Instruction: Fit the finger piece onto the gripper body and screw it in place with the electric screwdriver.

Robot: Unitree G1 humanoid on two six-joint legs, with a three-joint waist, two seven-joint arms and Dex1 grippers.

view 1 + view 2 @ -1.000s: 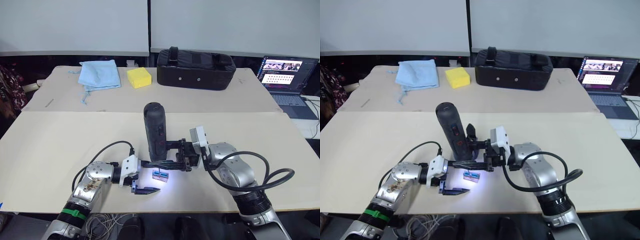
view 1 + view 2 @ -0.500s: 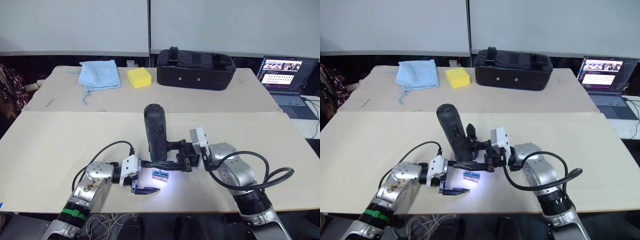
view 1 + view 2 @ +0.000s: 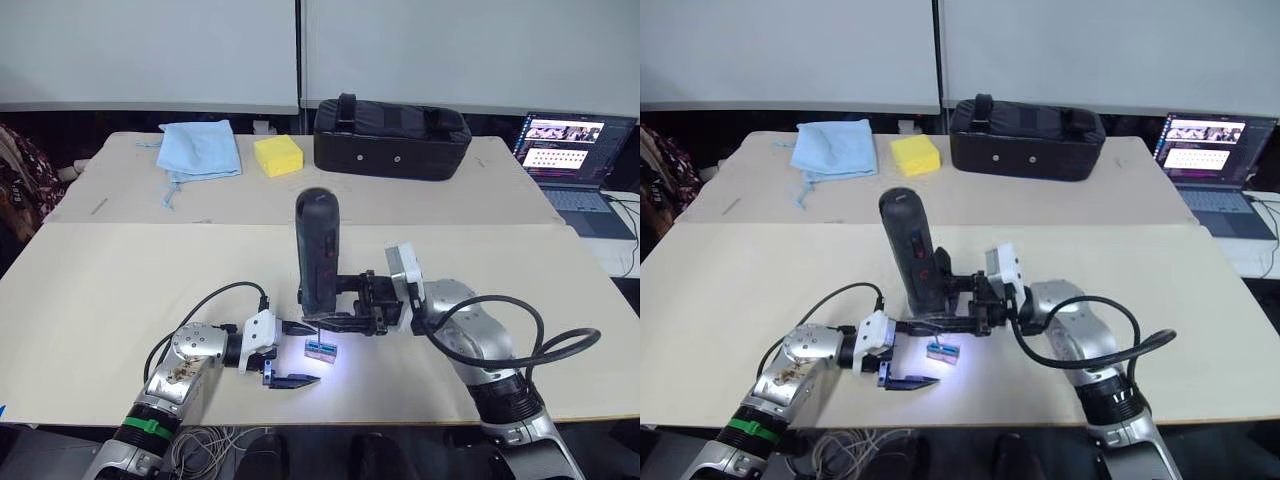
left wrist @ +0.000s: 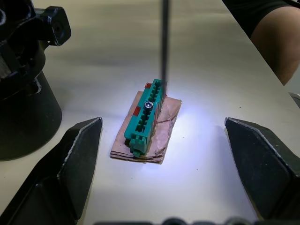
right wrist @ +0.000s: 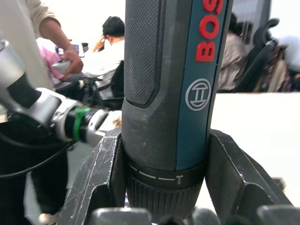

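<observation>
Screwdriver [image 3: 317, 252] upright at centre of the frame, clamped between the right gripper [image 3: 345, 300] fingers [image 5: 101, 180] at its lower barrel, thin bit [image 4: 164, 42] pointing down with the tip light glowing on the table [image 3: 120, 270]. Bit tip just beside the far end of a small green block [image 4: 145, 116], which carries a screw on top and sits on a brown scrap of card [image 4: 165, 125]; touching or not, cannot tell. Left gripper [image 3: 292, 352] lower centre, fingers [image 4: 75, 159] spread wide and empty, flanking the green block without touching it. Across the upper frame on the far table: blue cloth [image 3: 201, 148] at left, yellow sponge [image 3: 278, 155] next to it, black bag [image 3: 391, 137] at centre, laptop [image 3: 570, 152] at right edge. Finger piece and gripper body not made out with certainty.
</observation>
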